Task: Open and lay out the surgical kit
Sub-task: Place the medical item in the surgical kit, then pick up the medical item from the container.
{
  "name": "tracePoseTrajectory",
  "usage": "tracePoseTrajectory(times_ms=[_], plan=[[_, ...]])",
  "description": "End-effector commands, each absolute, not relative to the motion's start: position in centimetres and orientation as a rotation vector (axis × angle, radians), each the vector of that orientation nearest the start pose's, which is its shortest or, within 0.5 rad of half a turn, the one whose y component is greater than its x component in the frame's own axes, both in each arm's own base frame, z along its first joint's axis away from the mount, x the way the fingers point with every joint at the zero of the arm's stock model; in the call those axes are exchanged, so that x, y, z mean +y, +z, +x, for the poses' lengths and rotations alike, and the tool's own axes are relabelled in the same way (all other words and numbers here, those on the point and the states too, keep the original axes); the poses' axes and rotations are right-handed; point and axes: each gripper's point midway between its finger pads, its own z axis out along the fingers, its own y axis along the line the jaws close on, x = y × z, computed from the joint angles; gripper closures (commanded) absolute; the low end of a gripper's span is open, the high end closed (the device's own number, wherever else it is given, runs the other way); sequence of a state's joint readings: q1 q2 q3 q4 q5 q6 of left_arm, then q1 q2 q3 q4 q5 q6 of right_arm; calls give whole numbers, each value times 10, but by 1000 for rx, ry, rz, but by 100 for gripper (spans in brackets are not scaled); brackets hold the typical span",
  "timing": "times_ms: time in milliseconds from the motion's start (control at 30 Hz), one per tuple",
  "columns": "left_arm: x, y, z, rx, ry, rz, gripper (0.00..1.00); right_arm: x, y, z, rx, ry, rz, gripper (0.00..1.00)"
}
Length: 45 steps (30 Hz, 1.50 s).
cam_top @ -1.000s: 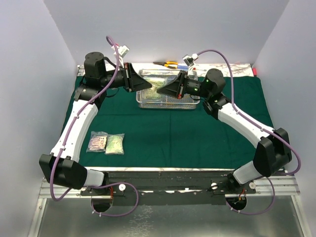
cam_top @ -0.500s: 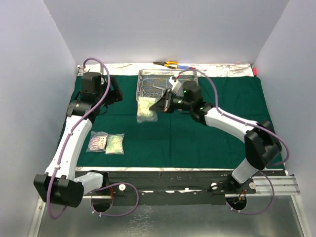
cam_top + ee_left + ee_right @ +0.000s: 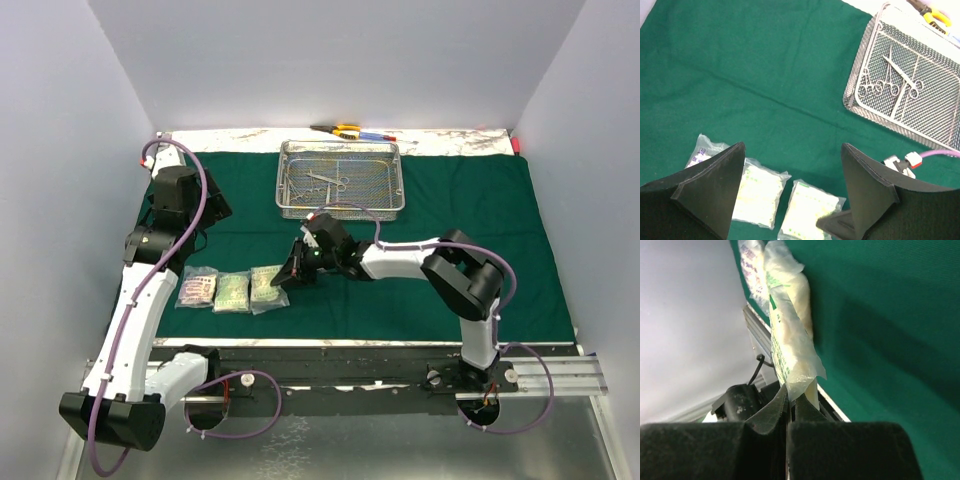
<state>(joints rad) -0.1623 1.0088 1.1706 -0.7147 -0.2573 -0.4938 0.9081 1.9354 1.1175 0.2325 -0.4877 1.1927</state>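
Clear packet (image 3: 266, 287), edge clenched in the right gripper (image 3: 291, 277), has moved from the mesh tray (image 3: 341, 212) to beside two other packets (image 3: 232, 292); left gripper (image 3: 792, 147) released

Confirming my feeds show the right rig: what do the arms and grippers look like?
The left arm and right arm have white shells, black joints and a purple cable each. The left gripper and right gripper have black wedge-shaped fingers.
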Motion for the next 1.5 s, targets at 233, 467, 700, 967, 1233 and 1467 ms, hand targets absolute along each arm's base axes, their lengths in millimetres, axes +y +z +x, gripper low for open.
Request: tracePoseTrajectory(times_ms=[233, 467, 700, 967, 1233, 1467], plan=[[-22, 261, 293, 2087, -113, -534, 21, 489, 72, 227, 2621, 1581, 113, 99], [-23, 258, 295, 2098, -109, -533, 21, 490, 62, 228, 2672, 1496, 138, 98], [-20, 260, 298, 2093, -86, -531, 21, 482, 56, 220, 2750, 1432, 147, 69], [-22, 261, 304, 2098, -91, -530, 21, 477, 80, 221, 2729, 1409, 131, 39], [-22, 272, 312, 2080, -93, -534, 21, 452, 103, 230, 2722, 1167, 89, 30], [-29, 285, 322, 2045, -139, -516, 21, 385, 176, 300, 2445, 830, 57, 28]])
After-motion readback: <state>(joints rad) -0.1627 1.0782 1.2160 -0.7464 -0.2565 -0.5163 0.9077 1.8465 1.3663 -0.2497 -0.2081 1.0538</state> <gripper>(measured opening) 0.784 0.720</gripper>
